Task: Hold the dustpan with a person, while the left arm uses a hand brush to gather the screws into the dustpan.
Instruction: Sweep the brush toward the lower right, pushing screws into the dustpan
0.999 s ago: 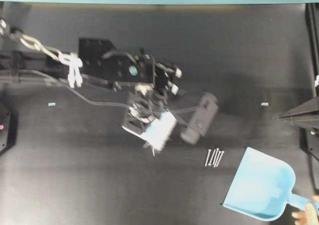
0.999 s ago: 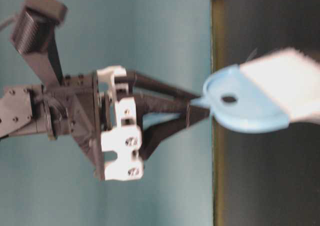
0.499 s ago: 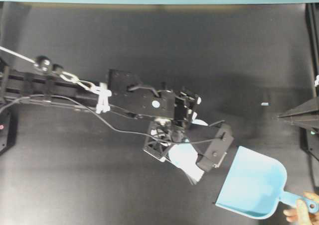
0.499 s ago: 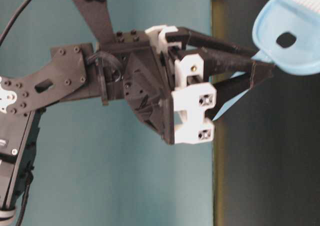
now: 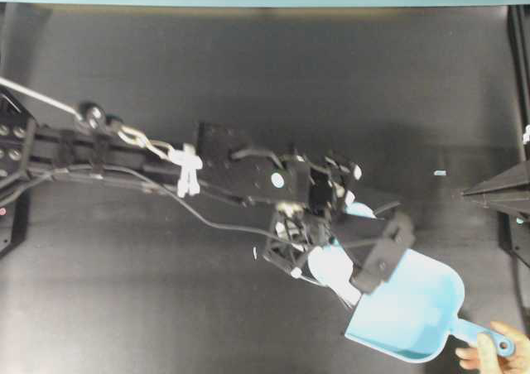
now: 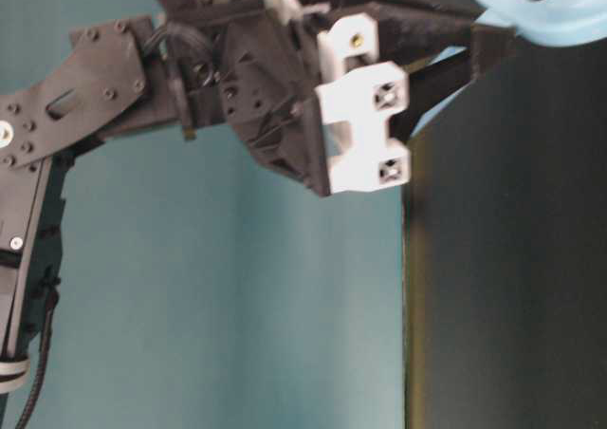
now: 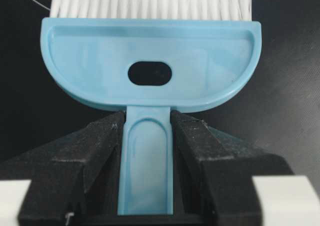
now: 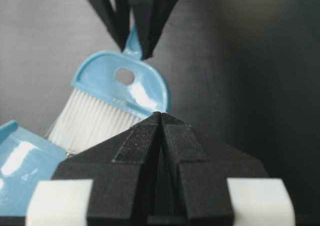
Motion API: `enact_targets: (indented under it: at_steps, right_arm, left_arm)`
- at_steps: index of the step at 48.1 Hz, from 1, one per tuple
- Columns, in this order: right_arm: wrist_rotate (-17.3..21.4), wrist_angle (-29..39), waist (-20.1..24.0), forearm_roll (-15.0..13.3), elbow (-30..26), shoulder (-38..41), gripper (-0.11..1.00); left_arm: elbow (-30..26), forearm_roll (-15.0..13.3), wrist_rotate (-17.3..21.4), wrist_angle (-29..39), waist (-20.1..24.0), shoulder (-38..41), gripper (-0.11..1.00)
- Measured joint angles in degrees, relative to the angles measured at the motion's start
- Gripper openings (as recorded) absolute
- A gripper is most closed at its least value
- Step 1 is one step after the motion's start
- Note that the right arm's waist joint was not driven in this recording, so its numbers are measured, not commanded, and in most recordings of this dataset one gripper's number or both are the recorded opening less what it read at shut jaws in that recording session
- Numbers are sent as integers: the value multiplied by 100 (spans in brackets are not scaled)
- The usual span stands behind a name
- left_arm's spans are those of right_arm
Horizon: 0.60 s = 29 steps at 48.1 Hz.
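The left hand [image 7: 147, 171] is clamped on the hand brush [image 7: 150, 66] handle, bristles at the mouth of the dustpan [image 5: 410, 312], lower right of the overhead view; the person [image 5: 497, 356] grips its handle; screws unseen; the right hand [image 8: 160, 136] is closed, empty

The brush [image 7: 150, 61] is light blue plastic, smooth and shiny, and light gleams on its head. Its bristles [image 7: 150, 1] are white, thin and straight. The dustpan [image 5: 410, 312] is the same light blue plastic, smooth, with a soft shine in the right wrist view. The left gripper [image 7: 147, 171] has black fingers [image 7: 90, 151] that look rough and grainy, not shiny, with flat white plastic blocks behind them. The right gripper [image 8: 161, 123] looks just the same. The table [image 5: 248, 76] is black and dull.
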Motion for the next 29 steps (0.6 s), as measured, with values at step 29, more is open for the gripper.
enact_targets:
  at_steps: [29]
  right_arm:
    - [0, -9, 0, 0, 26, -18, 0]
  left_arm:
    - [-1916, -9, 246, -97, -316, 914, 32]
